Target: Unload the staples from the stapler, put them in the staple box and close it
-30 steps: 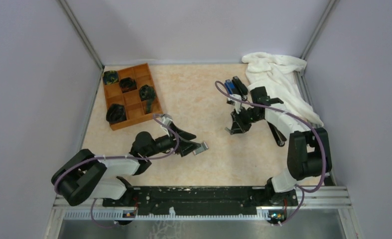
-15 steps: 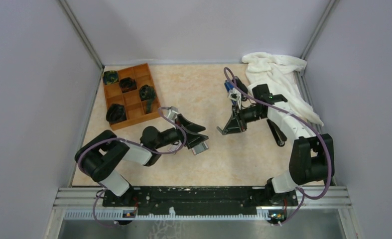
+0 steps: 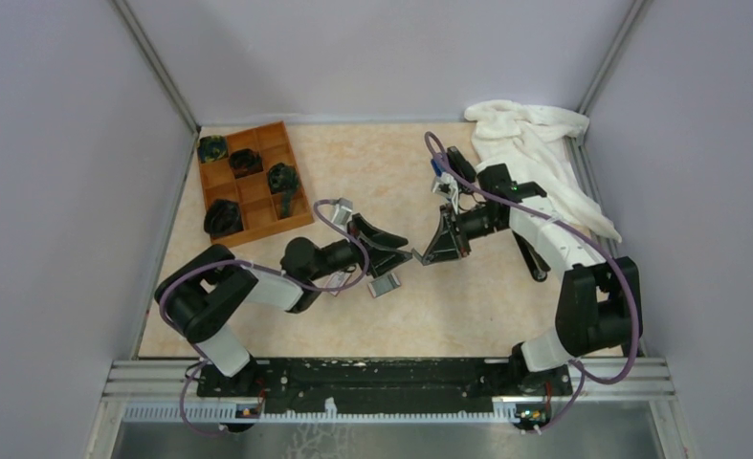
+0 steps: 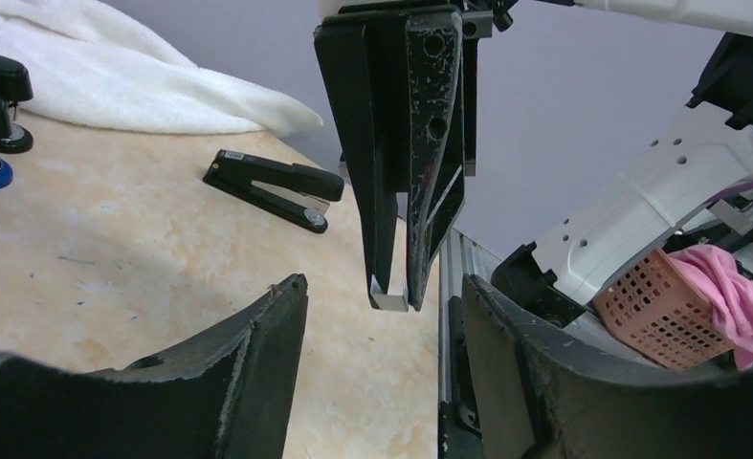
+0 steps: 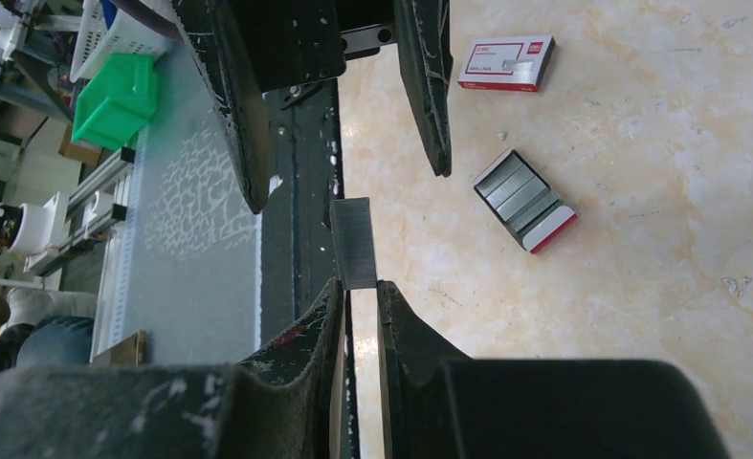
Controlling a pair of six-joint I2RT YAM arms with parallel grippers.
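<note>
Right gripper (image 5: 358,287): fingers narrowed, pinching the staples (image 5: 353,243), with the strip held clear above the tabletop (image 3: 372,172).
Left gripper (image 3: 399,253): fingers wide, empty, facing the strip close by.
Stapler (image 4: 267,184): lying flat on the tabletop near the white towel (image 3: 535,143).
Tabletop: beige, marbled, bearing an open staple box (image 5: 525,201).
Walls: pale lavender.

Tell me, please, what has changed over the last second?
The left hand, open, swung right and away toward mid-table; the right hand, shut on the staples, eased left to meet it, bringing the strip to the open hand's mouth. The stapler, wooden tray and staple box stayed put.
</note>
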